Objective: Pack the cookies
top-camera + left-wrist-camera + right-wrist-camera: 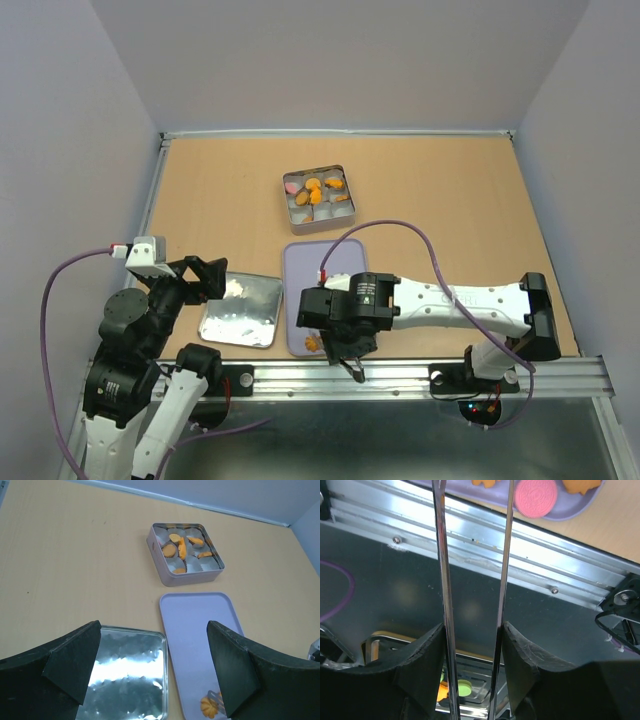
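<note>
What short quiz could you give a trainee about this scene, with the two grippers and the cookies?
1. True or false: the left gripper is open and empty.
2. What does the right gripper hold? A) a cookie B) metal tongs C) the lid
3. Fill in: the pink cookie in the right wrist view lies on the purple ___.
Key: 1 true; 2 B; 3 tray.

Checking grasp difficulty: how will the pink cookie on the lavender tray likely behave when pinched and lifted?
The pink cookie looks rigid and embossed, so probably brittle under a hard squeeze. Lying flat on the smooth tray, it may skid rather than lift. The thin polished tongs likely give little grip on its round edge.
</note>
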`<act>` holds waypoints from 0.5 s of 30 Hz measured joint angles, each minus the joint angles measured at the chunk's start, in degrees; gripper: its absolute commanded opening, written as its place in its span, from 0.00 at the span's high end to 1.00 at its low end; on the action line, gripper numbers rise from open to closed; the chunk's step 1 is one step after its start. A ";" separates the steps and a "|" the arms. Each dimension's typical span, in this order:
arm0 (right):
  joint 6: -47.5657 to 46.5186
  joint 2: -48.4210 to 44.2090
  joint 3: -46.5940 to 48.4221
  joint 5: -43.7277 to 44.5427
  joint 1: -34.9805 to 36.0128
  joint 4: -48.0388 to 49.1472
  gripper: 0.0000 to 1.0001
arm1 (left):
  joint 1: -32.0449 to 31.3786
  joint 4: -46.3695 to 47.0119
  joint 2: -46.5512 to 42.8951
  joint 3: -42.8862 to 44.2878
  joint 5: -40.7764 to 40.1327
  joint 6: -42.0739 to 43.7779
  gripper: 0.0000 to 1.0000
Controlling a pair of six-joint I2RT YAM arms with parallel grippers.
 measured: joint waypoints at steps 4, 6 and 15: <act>1.66 -0.72 -1.25 -0.37 2.10 -0.17 0.48 | 0.00 0.00 0.00 0.00 0.00 0.00 0.01; 2.80 -1.20 -1.84 -0.48 3.06 -0.28 0.48 | 0.00 0.00 0.00 0.00 0.00 0.00 0.01; 5.64 -2.47 -4.24 -0.94 4.98 -0.04 0.48 | -0.04 0.00 0.00 0.02 0.00 0.00 0.01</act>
